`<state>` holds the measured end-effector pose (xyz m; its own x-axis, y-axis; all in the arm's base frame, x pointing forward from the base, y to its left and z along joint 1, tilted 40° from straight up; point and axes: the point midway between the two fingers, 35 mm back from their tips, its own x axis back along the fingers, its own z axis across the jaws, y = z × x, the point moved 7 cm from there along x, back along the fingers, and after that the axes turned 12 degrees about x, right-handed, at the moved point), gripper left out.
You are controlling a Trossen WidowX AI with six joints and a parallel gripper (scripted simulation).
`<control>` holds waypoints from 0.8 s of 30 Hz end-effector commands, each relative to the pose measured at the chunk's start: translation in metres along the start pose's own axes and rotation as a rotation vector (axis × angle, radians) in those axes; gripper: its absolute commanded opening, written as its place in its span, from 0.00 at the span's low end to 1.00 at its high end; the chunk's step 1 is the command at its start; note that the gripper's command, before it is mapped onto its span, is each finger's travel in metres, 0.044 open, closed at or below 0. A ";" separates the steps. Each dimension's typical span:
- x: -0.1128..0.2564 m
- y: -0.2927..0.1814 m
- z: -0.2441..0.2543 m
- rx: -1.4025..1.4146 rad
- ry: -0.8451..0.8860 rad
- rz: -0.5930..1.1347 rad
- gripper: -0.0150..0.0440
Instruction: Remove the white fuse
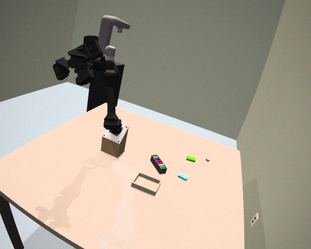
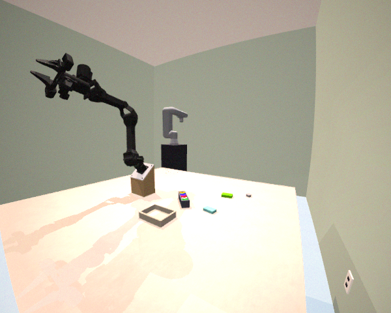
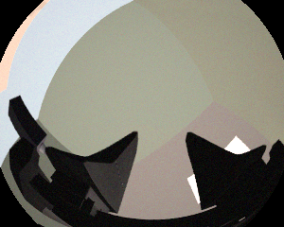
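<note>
The white fuse (image 1: 161, 164) (image 2: 184, 197) sits in the black fuse block (image 1: 162, 170) (image 2: 184, 204), between a red fuse (image 1: 159, 162) and a green fuse (image 1: 163, 166). The other fuses in the row are yellow, blue and purple. The tray (image 1: 142, 188) (image 2: 150, 220) is a shallow open box on the table near the block, and nothing shows in it. My gripper (image 2: 34, 66) (image 3: 163, 136) is open and empty. It is raised high, far from the block and the tray, and its fingers point away from them. The wrist view shows only walls, ceiling, floor and a table edge beyond the fingers.
A lime-green piece (image 1: 191, 158) (image 2: 227, 195), a turquoise piece (image 1: 183, 176) (image 2: 209, 210) and a small grey piece (image 1: 207, 160) (image 2: 248, 195) lie beyond the block. My arm stands on a wooden base (image 1: 112, 147) (image 2: 142, 187). Another grey arm (image 1: 105, 30) (image 2: 167, 122) stands behind the table.
</note>
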<state>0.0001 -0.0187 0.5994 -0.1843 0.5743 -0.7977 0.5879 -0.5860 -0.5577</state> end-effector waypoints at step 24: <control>-0.026 0.262 -0.045 -0.701 0.177 -0.826 0.38</control>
<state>0.1556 -0.1515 0.5163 -0.5845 0.7535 -0.3009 0.7007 0.2817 -0.6555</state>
